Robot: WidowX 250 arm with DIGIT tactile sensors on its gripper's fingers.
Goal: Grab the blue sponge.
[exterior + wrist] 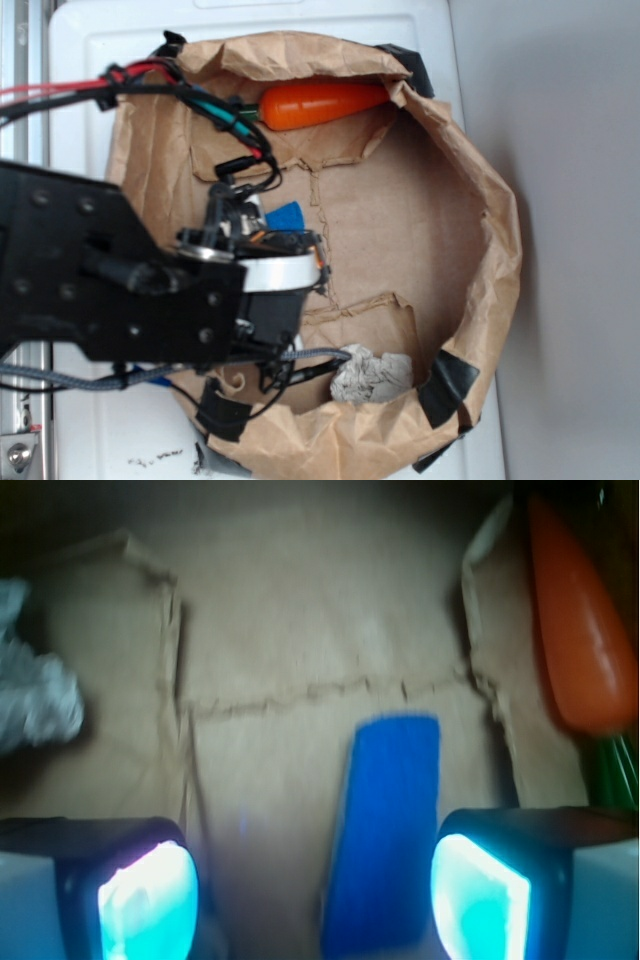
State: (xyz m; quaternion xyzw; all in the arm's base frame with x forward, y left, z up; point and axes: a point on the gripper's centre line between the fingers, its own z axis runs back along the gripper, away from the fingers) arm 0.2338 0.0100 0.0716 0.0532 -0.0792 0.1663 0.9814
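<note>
With the jaws spread wide, the gripper [315, 890] hangs over the blue sponge [385, 830], nothing held. Sponge lies flat on the floor of the paper bag [480, 200], between the fingertips [480, 895] but nearer the right one, so likely needs a small shift before closing. Relative to the sponge: carrot [580, 630] well off right, paper wad [35, 685] far left, both clear of the grasp.

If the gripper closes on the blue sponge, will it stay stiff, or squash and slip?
The blue sponge looks thin and flat, so it probably squashes and weighs little. Lying flat on the brown paper, it should not roll. Between the open fingers it sits off-centre, so it may shift.
</note>
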